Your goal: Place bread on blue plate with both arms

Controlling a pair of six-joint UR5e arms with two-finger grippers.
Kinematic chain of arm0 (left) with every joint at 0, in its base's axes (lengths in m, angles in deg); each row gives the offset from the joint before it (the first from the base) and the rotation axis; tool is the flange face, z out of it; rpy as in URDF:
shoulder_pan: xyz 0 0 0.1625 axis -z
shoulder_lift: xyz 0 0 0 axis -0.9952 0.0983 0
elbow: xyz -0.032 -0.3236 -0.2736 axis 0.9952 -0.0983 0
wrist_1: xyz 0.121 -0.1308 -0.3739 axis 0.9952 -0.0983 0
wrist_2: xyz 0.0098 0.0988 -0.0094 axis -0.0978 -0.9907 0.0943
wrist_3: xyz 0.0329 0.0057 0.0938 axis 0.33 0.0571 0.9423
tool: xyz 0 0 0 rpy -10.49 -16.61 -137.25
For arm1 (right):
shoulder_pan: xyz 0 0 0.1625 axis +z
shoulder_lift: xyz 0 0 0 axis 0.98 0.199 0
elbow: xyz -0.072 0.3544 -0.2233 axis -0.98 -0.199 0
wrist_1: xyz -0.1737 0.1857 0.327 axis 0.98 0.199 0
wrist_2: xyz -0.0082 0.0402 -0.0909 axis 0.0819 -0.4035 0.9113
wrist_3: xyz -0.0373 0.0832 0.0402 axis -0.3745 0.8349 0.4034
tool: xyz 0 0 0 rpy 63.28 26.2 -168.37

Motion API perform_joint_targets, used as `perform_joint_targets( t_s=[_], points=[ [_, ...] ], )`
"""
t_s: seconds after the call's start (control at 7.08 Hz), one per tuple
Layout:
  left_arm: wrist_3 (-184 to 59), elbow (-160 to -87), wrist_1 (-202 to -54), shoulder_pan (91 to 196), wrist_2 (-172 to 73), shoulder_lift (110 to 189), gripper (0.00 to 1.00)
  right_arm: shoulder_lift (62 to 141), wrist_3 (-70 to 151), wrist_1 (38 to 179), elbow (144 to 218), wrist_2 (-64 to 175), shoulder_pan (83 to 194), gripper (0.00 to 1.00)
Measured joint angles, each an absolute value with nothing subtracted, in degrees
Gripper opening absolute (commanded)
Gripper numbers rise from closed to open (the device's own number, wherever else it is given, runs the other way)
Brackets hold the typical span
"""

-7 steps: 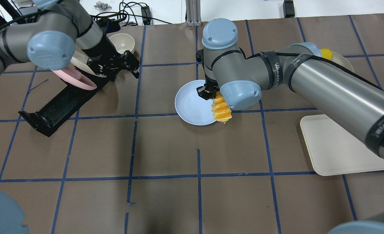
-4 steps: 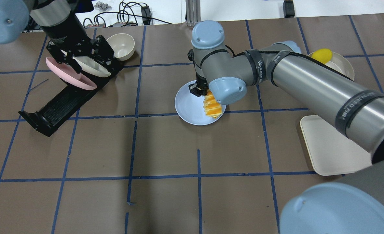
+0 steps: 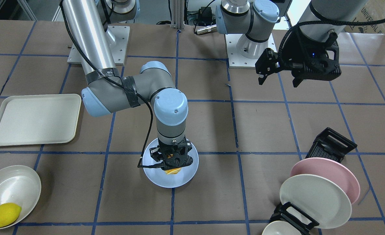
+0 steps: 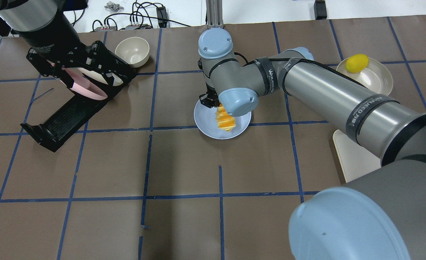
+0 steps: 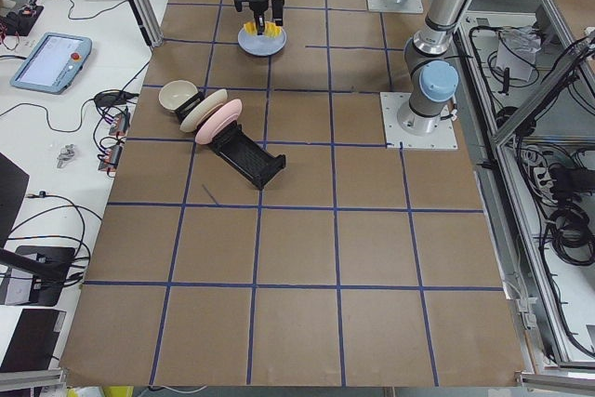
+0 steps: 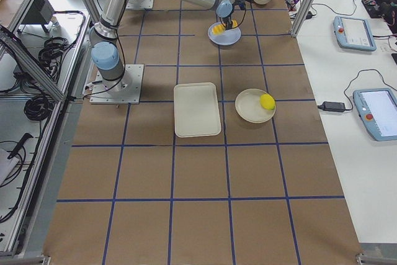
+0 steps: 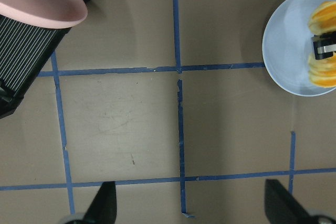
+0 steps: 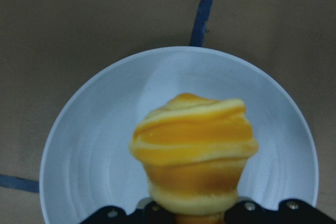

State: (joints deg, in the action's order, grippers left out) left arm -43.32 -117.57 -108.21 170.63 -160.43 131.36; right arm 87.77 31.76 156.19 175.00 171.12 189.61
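Placing stage. The right gripper (image 3: 172, 159) is clamped around the middle of the bread (image 4: 224, 121) and holds it over the blue plate (image 3: 154, 176), the loaf level, an end sticking out on each side of the gripper. A middle grip leaves both ends of the loaf clear to lie across the plate when lowered. Whether the bread already touches the plate cannot be told.

The left gripper (image 3: 279, 80) hangs well apart from the blue plate, on the robot's left side, raised above the table (image 3: 212, 202), its fingers spread wide and empty; it appears parked out of the way.

Surroundings, relative to the blue plate: a black rack (image 3: 331, 143) with a pink plate (image 3: 329, 169) and a cream plate (image 3: 313, 199), plus a small bowl (image 4: 133, 50), lie on the robot's left; a tray (image 3: 32, 119) and a dish (image 3: 13, 182) with a lemon (image 3: 3, 214) lie on its right. Nothing stands between bread and plate.
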Motion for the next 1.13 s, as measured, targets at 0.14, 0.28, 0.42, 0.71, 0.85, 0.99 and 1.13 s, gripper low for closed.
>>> perform_joint_targets(
  t_s=[0.14,0.28,0.42,0.71,0.85,0.99,1.13],
  points=[
    [-43.6,-118.1,-108.1,170.7,-161.5,131.5,1.0,87.4,31.6,156.2,175.0,171.2,189.6,0.1],
    [-43.9,-118.6,-108.1,170.7,-161.7,131.7,1.0,87.1,31.4,156.2,174.9,171.2,189.5,0.96],
    [-44.0,-118.8,-108.1,170.7,-161.1,131.6,1.0,86.9,31.3,156.2,174.9,171.2,189.5,1.0],
    [-43.7,-119.3,-108.1,170.7,-156.9,130.7,1.0,86.8,31.2,156.2,174.1,171.1,189.5,1.0],
    [-43.5,-119.0,-108.0,170.8,-155.6,130.4,1.0,86.8,31.2,156.1,173.7,171.1,189.4,1.0],
    [-43.5,-118.7,-107.9,170.7,-155.3,130.3,1.0,86.8,31.2,156.0,173.5,171.1,189.3,1.0],
    [-43.5,-118.5,-107.8,170.7,-155.2,130.3,1.0,86.9,31.2,155.9,173.3,171.0,189.1,1.0]
  ],
)
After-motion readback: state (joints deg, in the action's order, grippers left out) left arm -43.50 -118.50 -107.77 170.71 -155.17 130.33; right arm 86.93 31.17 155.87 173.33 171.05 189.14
